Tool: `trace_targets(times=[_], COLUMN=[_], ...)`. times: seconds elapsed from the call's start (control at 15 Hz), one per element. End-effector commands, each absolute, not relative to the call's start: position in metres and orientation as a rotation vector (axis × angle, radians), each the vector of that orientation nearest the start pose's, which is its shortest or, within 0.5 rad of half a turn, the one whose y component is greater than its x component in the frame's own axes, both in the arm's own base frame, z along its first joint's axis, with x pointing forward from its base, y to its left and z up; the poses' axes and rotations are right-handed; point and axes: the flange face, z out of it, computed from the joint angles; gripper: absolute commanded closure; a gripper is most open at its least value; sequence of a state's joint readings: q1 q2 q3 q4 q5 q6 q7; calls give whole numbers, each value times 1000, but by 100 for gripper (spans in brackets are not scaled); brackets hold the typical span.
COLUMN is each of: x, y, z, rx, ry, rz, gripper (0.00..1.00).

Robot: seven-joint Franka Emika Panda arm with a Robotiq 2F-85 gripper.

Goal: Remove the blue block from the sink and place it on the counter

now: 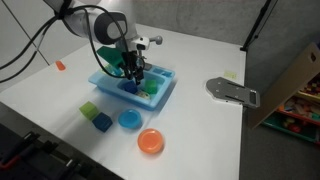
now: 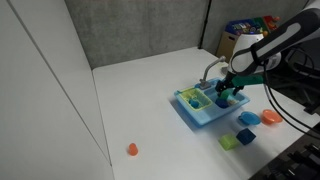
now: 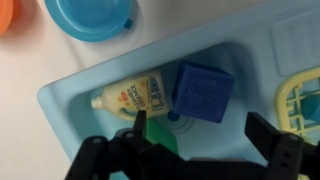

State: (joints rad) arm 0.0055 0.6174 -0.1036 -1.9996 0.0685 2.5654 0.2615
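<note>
Exterior view: the end effector (image 1: 133, 74) hangs low over the sink (image 1: 168, 90) on the tabletop (image 1: 200, 45), masking only part of the basin beneath.
Exterior view: the end effector (image 2: 229, 95) stands over one end of the sink (image 2: 192, 115).
Wrist view: the blue block (image 3: 203, 90) lies in the sink's basin, just beside a pale bottle (image 3: 128, 99). It sits slightly ahead of the wide-spread, empty fingers and centred between them. A straight descent should bracket it.

Navy blue block (image 3: 203, 91) flat in light-blue sink (image 3: 60, 108) basin, on white counter (image 3: 30, 62).
</note>
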Motion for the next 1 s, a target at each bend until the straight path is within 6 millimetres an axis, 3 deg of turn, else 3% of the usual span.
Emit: trace_targets(times=[0.0, 0.73, 0.8, 0.87, 0.93], x=[605, 606, 606, 606, 606], y=[-56, -37, -35, -35, -35], z=[130, 87, 85, 86, 87], rx=[-3087, -3074, -3077, -3080, -3080], ry=[686, 668, 669, 668, 664], rz=[22, -19, -18, -22, -22], gripper=[0, 0, 25, 26, 34])
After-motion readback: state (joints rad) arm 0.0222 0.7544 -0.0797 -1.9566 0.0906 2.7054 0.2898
